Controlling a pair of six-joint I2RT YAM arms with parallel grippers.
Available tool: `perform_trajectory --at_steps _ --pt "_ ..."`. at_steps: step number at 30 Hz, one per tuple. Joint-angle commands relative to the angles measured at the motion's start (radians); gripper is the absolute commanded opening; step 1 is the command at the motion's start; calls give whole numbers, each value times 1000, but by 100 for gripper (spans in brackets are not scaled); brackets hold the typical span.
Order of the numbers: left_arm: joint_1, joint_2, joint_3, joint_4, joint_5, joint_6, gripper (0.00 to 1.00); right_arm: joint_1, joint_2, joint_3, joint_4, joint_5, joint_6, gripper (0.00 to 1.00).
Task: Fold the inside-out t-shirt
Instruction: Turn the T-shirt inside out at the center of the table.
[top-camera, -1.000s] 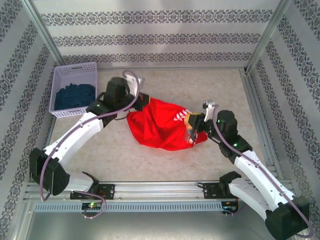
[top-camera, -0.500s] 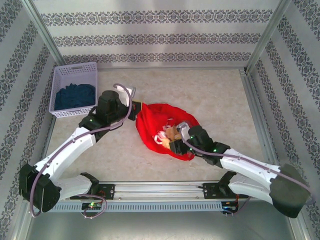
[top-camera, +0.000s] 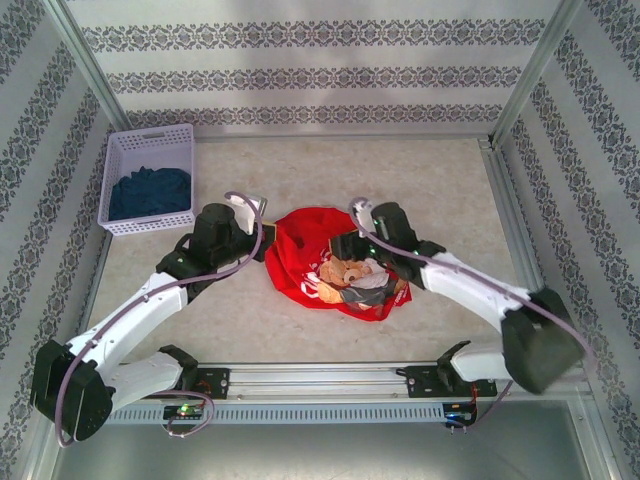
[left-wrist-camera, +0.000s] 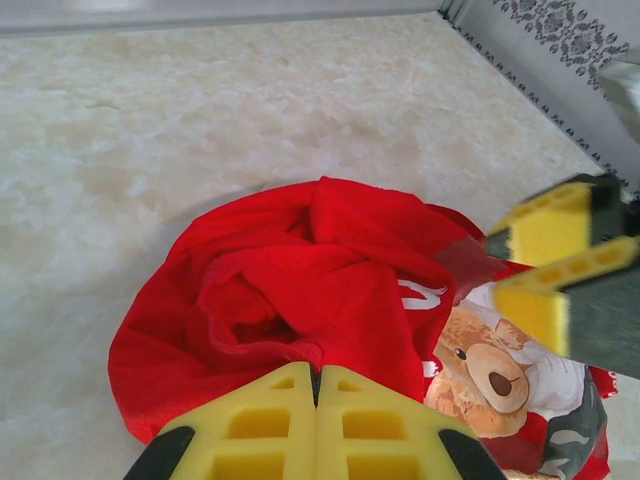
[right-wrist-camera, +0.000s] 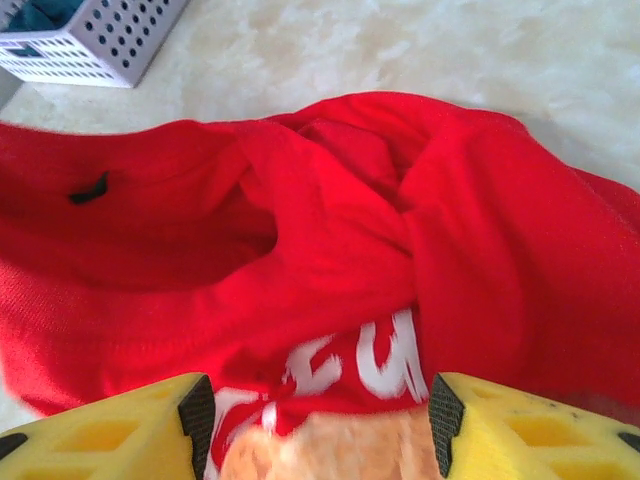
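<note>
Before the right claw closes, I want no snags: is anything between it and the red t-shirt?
Nothing visible. The right claw hangs open directly over the t-shirt, fingers straddling the white print; the left claw is shut on its left edge.

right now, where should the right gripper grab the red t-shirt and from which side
Probably the raised fold of the red t-shirt beneath the open right gripper, coming in at a slant from the right: it stands up from the crumpled cloth, whereas the edges lie flat, and the left gripper pinches the opposite side.
</note>
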Motion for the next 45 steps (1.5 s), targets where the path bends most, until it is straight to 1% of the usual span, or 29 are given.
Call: perform_trajectory --at_steps 1,5,9,13,14,15,16,18,19,20,22,25,28,31,34,35,37,39,41,42,43,45 --pt "11 -17 -16 15 -26 -8 0 14 108 106 -90 -18 -32 65" --pt "10 -18 -19 4 -38 -14 0 59 234 230 -182 59 -48 64" --pt "11 -23 -28 6 -44 -22 0 77 371 342 -305 168 -28 57" --pt "11 -28 -43 6 -46 -39 0 88 456 396 -358 290 -44 55" --pt "11 -30 -47 8 -51 -44 0 88 464 400 -351 291 -48 52" --pt "11 -34 -53 9 -61 -51 0 86 467 405 -341 286 -51 42" --pt "11 -38 -62 11 -73 -58 0 86 462 409 -326 274 -54 29" --pt "11 -51 -79 15 -111 -70 0 85 429 408 -291 248 -66 9" --pt "11 -59 -90 18 -135 -78 0 78 402 404 -267 226 -68 2" --pt "11 -66 -100 24 -154 -81 0 71 370 398 -243 198 -65 0" --pt "11 -80 -113 38 -193 -85 0 35 295 387 -191 109 -45 0" --pt "11 -85 -105 67 -219 -86 0 -24 195 378 -118 -44 11 0" --pt "12 -86 -78 108 -239 -83 0 -76 113 372 -24 -164 75 0" --pt "11 -79 -15 147 -227 -60 0 -122 35 372 74 -255 134 0" --pt "11 -80 76 154 -193 -23 0 -144 -79 323 156 -300 135 0" --pt "11 -87 94 158 -185 -12 0 -147 -121 286 170 -292 121 0" --pt "12 -109 95 180 -167 0 0 -146 -223 174 175 -239 91 0" --pt "11 -115 58 183 -119 -6 0 -135 -299 8 175 -153 98 0" --pt "11 -94 0 183 -74 -42 0 -83 -348 -147 150 -42 105 12" --pt "11 -78 -36 188 -55 -65 0 -35 -354 -211 126 20 102 23" --pt "11 -66 -70 190 -44 -82 0 16 -355 -256 100 77 88 32" --pt "11 -61 -121 186 -51 -98 0 89 -352 -291 44 158 63 43"
